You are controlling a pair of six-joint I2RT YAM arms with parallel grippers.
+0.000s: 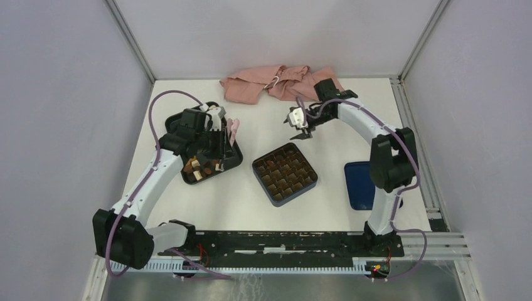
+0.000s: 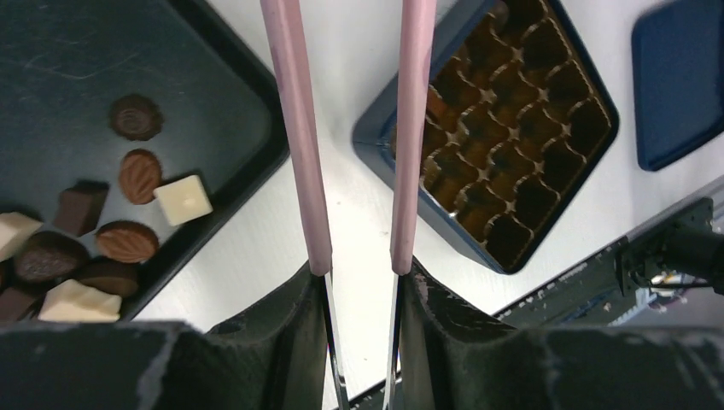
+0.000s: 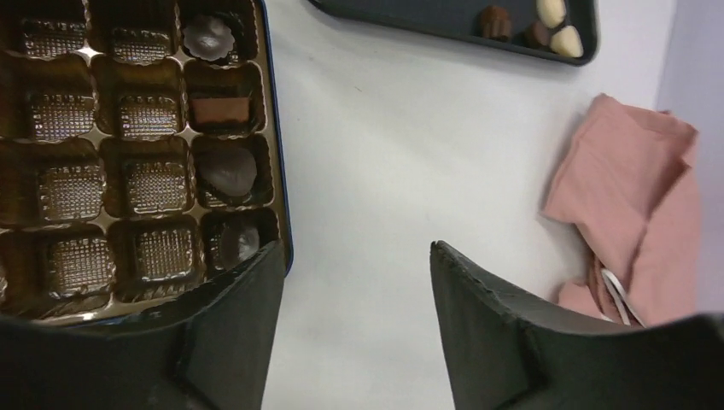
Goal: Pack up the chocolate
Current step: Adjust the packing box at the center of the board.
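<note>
We look down on a white worktop [image 1: 251,207]. The box [image 2: 373,149] sits at centre and is mostly unfilled. At left, loose chocolate [image 2: 138,175] lies in the tray [image 2: 68,60]. It looks light, brittle and easily smeared, so we would pinch it gently across flat sides. The left gripper [image 1: 229,130] holds pink-handled metal tongs, tips cropped, so we cannot tell their load. Farther back, the right gripper [image 3: 354,252] gapes empty.

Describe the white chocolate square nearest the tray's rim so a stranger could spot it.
In the left wrist view, the black tray lies left of the blue box. Of its chocolates, this cream-white square lies closest to the rim facing the box, next to a light brown oval. The other white pieces sit in the cluster at the picture's edge.
</note>
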